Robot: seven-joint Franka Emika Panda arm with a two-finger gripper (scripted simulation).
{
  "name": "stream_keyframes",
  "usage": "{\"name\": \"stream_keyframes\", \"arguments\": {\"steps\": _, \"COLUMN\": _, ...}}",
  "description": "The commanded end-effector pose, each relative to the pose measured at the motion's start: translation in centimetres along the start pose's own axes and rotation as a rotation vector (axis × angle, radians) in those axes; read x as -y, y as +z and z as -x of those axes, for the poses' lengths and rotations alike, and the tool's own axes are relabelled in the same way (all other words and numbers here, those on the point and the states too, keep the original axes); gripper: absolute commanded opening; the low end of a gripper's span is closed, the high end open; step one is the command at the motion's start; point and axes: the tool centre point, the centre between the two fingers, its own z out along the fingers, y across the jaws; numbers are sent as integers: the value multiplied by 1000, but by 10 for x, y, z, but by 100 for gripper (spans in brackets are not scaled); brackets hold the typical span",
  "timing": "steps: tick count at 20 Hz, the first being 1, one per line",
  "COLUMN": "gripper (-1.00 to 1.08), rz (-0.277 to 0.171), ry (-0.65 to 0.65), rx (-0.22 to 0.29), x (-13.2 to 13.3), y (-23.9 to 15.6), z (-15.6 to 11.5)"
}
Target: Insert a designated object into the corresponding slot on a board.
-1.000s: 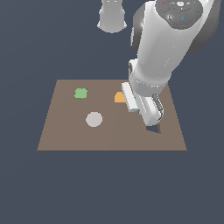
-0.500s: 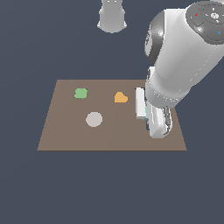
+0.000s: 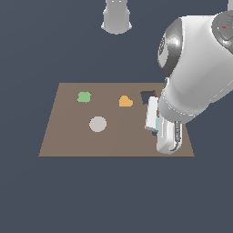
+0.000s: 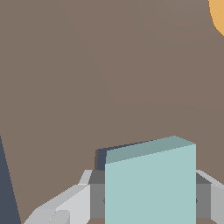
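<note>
My gripper [image 4: 150, 199] is shut on the pale teal square block [image 4: 151, 183], one grey finger [image 4: 98, 194] on each side of it. In the exterior view the gripper [image 3: 157, 128] hangs over the right part of the brown board [image 3: 73, 141], and only a sliver of the block [image 3: 157, 123] shows beside the white hand. One dark cut-out [image 3: 147, 96] shows partly, next to the arm; I cannot tell whether it is the diamond slot. The other hole shows only as a sliver beside the block. The block is held above that hole.
On the board lie a green piece [image 3: 84, 97], an orange heart-like piece [image 3: 125, 101], also in the wrist view [image 4: 218, 15], and a grey disc [image 3: 98, 124]. The large white arm [image 3: 200, 77] covers the board's right end. A grey pedestal [image 3: 116, 18] stands behind the board.
The arm has risen and swung toward the exterior view's right, looming larger. The gripper has lifted from the board with the block, and a dark cut-out has come into view beside it.
</note>
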Motion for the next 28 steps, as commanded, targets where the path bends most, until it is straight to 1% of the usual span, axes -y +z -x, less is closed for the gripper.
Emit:
{"name": "stream_keyframes", "arguments": {"steps": 1, "gripper": -100, "rz": 0, "ry": 28, "rx": 0, "x": 4, "y": 0, "z": 3}}
{"name": "stream_keyframes", "arguments": {"steps": 6, "gripper": -100, "rz": 0, "ry": 54, "rx": 0, "x": 9, "y": 0, "z": 5}}
{"name": "stream_keyframes", "arguments": {"steps": 12, "gripper": -100, "rz": 0, "ry": 55, "rx": 0, "x": 9, "y": 0, "z": 4}}
{"name": "stream_keyframes", "arguments": {"steps": 18, "gripper": -100, "rz": -1, "ry": 56, "rx": 0, "x": 10, "y": 10, "z": 4}}
{"name": "stream_keyframes", "arguments": {"steps": 19, "gripper": 100, "rz": -1, "ry": 56, "rx": 0, "x": 10, "y": 10, "z": 4}}
{"name": "stream_keyframes", "arguments": {"steps": 28, "gripper": 100, "rz": -1, "ry": 56, "rx": 0, "x": 10, "y": 10, "z": 4}}
